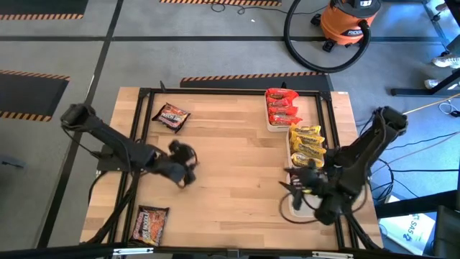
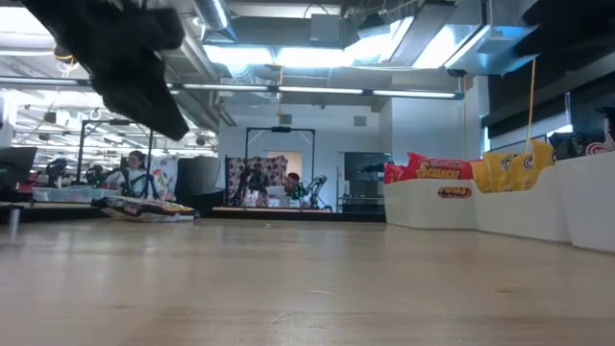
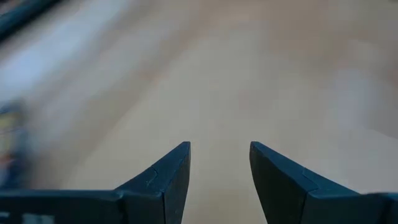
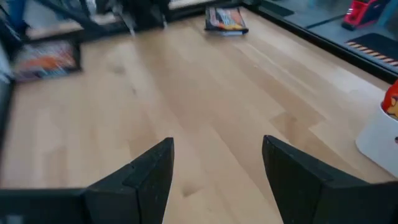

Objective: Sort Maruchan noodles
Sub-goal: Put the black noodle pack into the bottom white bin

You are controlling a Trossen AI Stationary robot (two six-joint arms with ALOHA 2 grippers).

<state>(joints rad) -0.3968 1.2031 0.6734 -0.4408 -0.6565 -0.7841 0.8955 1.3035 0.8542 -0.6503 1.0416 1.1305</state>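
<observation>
Two dark brown Maruchan packets lie flat on the wooden table: one (image 1: pixel 171 116) at the far left, also in the right wrist view (image 4: pixel 225 20), and one (image 1: pixel 149 223) at the near left (image 4: pixel 46 59). Red packets (image 1: pixel 282 106) fill a white tray at the far right, and yellow packets (image 1: pixel 307 144) fill the tray just nearer. My left gripper (image 1: pixel 185 165) hovers open over bare wood between the two brown packets (image 3: pixel 219 146). My right gripper (image 1: pixel 293 185) is open over the table's right part (image 4: pixel 217 142), holding nothing.
A third white tray (image 1: pixel 296 208) sits under my right arm at the near right. The low view shows the row of trays (image 2: pixel 519 207) along the right. A black frame (image 1: pixel 215 91) borders the table. Bare wood (image 1: pixel 237 165) lies in the middle.
</observation>
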